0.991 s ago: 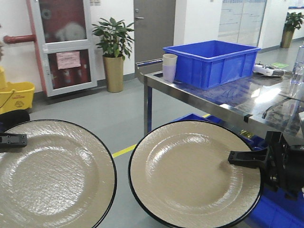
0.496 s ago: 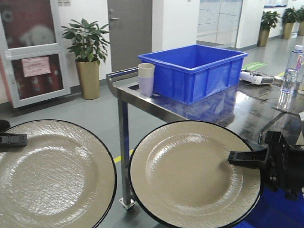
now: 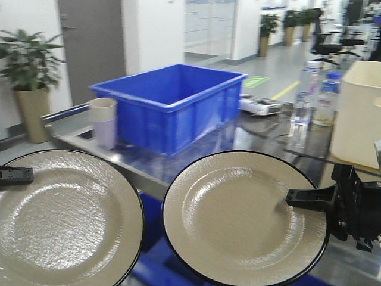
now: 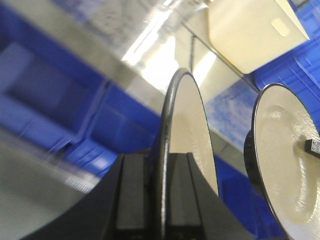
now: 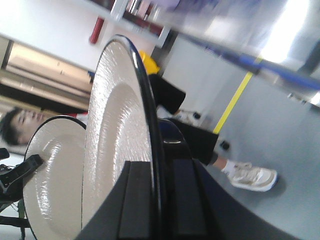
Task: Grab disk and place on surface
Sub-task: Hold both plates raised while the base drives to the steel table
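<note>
Both end effectors clamped on disks

- left beige black-rimmed plate: cut by left and bottom edges in front view.
- left hand: front view shows one black finger only.
- right beige black-rimmed plate: right rim hidden between fingers of right hand.
- shiny grey metal surface: motion-blurred, markings unreadable.
- cream plastic bin: cut by right edge.

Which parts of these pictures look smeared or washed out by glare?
Front view: the left plate and right plate are crisp, the blue bin behind is smeared. Left wrist view: background streaked, white glare on the metal tabletop. Right wrist view: floor blurred, blown-out highlight top right.
</note>
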